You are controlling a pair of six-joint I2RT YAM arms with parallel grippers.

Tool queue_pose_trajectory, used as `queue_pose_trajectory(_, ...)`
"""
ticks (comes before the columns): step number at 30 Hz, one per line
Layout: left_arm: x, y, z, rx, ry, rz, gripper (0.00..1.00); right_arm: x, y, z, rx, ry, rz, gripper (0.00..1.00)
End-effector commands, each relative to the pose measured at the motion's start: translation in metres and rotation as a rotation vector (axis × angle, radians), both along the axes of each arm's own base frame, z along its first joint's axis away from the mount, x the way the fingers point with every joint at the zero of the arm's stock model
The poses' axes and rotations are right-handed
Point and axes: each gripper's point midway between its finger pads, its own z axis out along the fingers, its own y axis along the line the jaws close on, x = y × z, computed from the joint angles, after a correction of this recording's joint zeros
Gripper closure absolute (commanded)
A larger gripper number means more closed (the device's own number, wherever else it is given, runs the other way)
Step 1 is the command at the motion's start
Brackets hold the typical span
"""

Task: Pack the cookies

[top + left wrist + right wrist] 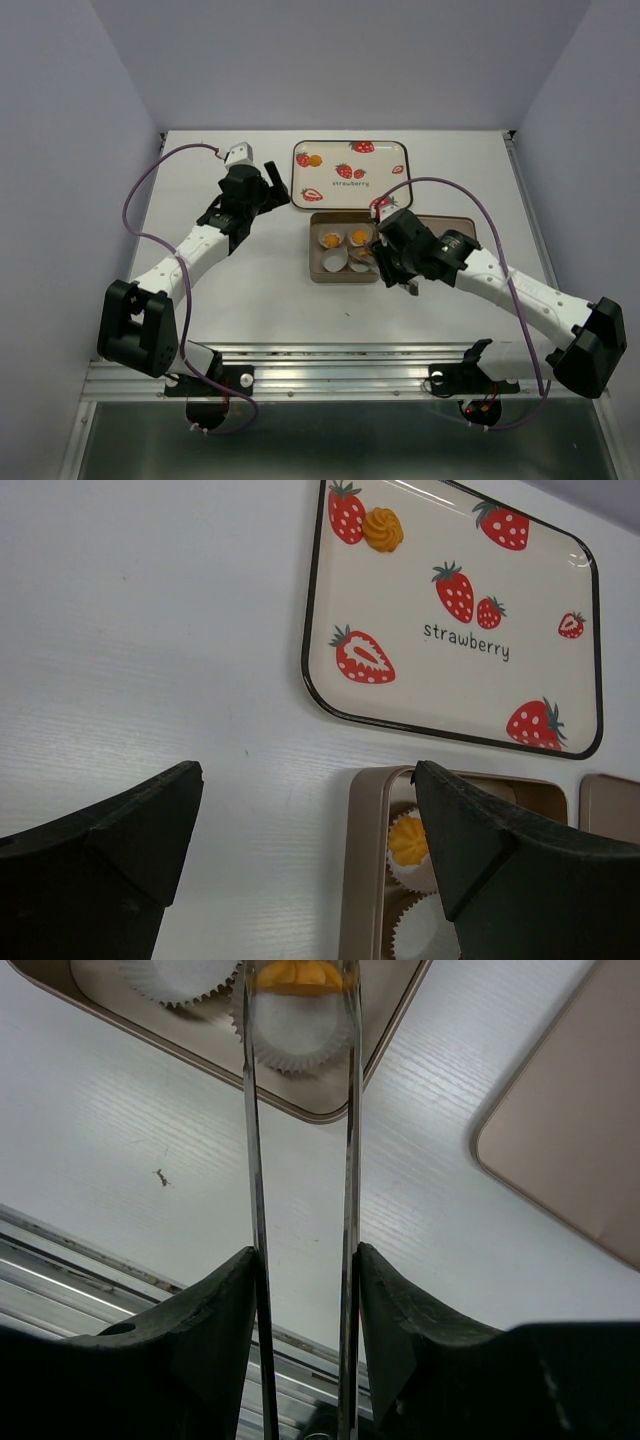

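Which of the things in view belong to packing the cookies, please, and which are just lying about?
In the job: cookies, one on the strawberry tray, one in the tweezers, others in paper cups; gold box; right pincer, shut on the tweezers.
Lying about: box lid beside the box; dark speck on the table; left pincer, open and empty.
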Motion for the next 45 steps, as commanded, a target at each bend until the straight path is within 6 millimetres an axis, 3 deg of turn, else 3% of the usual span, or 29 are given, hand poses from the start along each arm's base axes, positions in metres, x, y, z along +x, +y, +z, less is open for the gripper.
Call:
queue_pose_trajectory(1,0.01,-0.005,0.032,-0.017,-0.089,-0.004,0.01,0.002,0.004,0.024,0.053,-0.052,-0.007,0.51)
queue_pose_trajectory(10,0.009,-0.005,0.033,-0.02,-0.091,0.003,0.01,0.005,0.0,0.035,0.047,-0.085,-0.016,0.44)
queue_pose_trajectory(16,0.008,-0.003,0.034,-0.025,-0.093,0.013,0.01,0.008,0.001,0.043,0.052,-0.111,-0.002,0.45)
queue_pose_trajectory(20,0.008,-0.004,0.038,-0.028,-0.1,0.011,0.01,0.011,0.009,0.058,0.11,-0.152,0.029,0.48)
queue_pose_trajectory(27,0.009,-0.003,0.04,-0.026,-0.105,0.018,0.01,0.039,0.021,0.087,0.172,-0.299,-0.015,0.53)
queue_pose_trajectory(29,0.009,-0.003,0.04,-0.029,-0.105,0.021,0.01,0.057,0.029,0.103,0.2,-0.372,-0.038,0.53)
queue_pose_trajectory(31,0.009,-0.003,0.041,-0.03,-0.103,0.024,0.01,0.078,0.036,0.103,0.171,-0.406,-0.051,0.53)
queue_pose_trajectory(33,0.008,-0.002,0.042,-0.029,-0.104,0.03,0.01,0.11,0.039,0.121,0.241,-0.449,-0.083,0.53)
queue_pose_trajectory(34,0.008,-0.001,0.04,-0.027,-0.104,0.034,0.01,0.128,0.045,0.116,0.252,-0.445,-0.086,0.53)
queue_pose_trajectory(36,0.009,0.001,0.043,-0.019,-0.108,0.04,0.01,0.164,0.048,0.127,0.317,-0.479,-0.096,0.54)
queue_pose_trajectory(37,0.009,0.004,0.039,-0.005,-0.092,0.046,0.01,0.178,0.059,0.147,0.335,-0.513,-0.034,0.55)
queue_pose_trajectory(38,0.01,0.006,0.045,0.002,-0.099,0.051,0.01,0.196,0.072,0.122,0.293,-0.472,-0.021,0.54)
queue_pose_trajectory(42,0.009,0.017,0.053,0.003,-0.11,0.091,0.01,0.245,0.091,0.106,0.241,-0.474,0.009,0.53)
queue_pose_trajectory(43,0.009,0.022,0.053,0.001,-0.113,0.101,0.01,0.253,0.101,0.115,0.267,-0.49,0.03,0.51)
queue_pose_trajectory(44,0.009,0.024,0.054,-0.001,-0.117,0.106,0.01,0.26,0.106,0.112,0.249,-0.499,0.053,0.51)
queue_pose_trajectory(45,0.009,0.027,0.056,-0.004,-0.124,0.111,0.01,0.273,0.108,0.089,0.223,-0.47,0.051,0.5)
